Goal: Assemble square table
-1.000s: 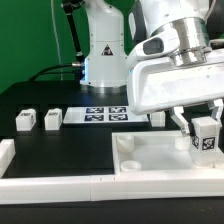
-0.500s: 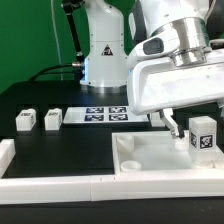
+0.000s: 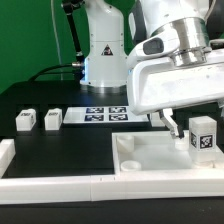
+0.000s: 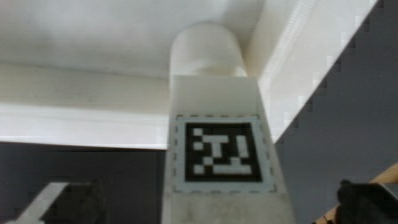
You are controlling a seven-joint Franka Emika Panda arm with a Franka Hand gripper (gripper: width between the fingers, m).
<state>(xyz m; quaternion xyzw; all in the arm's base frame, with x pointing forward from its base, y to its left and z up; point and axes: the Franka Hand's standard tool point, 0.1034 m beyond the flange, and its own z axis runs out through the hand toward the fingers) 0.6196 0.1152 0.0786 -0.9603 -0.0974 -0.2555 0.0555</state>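
Note:
The square table's white slab (image 3: pixel 150 158) lies at the exterior view's right, rim up, with empty sockets (image 3: pixel 127 146) at three corners. A white leg block (image 3: pixel 205 135) with a black-white tag stands upright in the slab's near right corner. My gripper (image 3: pixel 198 122) hangs over it, open, one finger (image 3: pixel 172 124) clearly apart from the leg; the other finger is hidden. In the wrist view the tagged leg (image 4: pixel 217 140) stands between my gripper (image 4: pixel 210 205) fingertips (image 4: pixel 50 203), with gaps on both sides, and the slab (image 4: pixel 89 100) lies beyond.
Two loose leg blocks (image 3: pixel 25 121) (image 3: pixel 52 119) stand on the black table at the exterior view's left. The marker board (image 3: pixel 105 114) lies behind the slab. White border rails run along the front (image 3: pixel 60 186) and left (image 3: pixel 5 155). The robot base (image 3: pixel 100 50) stands behind.
The jaws have opened and let go of the leg block; the visible finger moved away from it toward the exterior view's left. The leg stays upright in its corner.

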